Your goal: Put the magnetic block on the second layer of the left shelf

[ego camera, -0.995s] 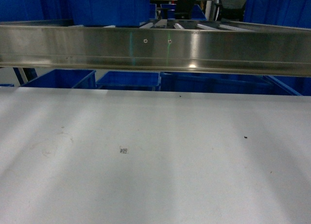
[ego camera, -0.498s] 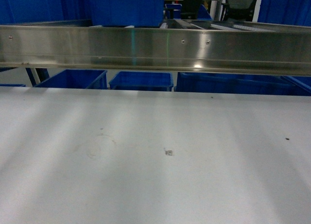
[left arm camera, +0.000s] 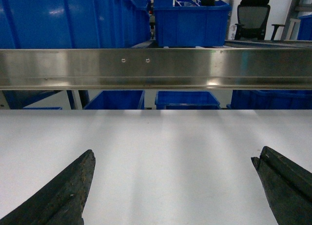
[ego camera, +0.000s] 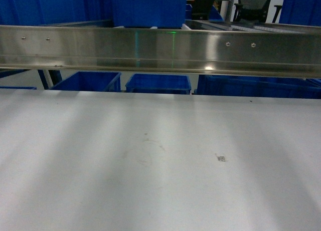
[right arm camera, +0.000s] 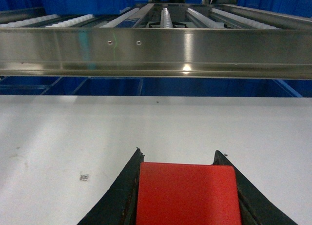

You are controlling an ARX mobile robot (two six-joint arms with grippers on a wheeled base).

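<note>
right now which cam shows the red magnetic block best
The right wrist view: the magnetic block fills the lower frame, clamped between the right gripper fingers. The head and left wrist views show no block at all.

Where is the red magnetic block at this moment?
The magnetic block shows only in the right wrist view, at the bottom centre, held between the fingers of the right gripper, above the white table and in front of the steel shelf rail.

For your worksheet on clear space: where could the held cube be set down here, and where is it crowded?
Free: the white tabletop up to the steel rail, and the roller rails behind it. Crowded: blue totes upper left, blue bins beneath. The right gripper holds the red cube.
</note>
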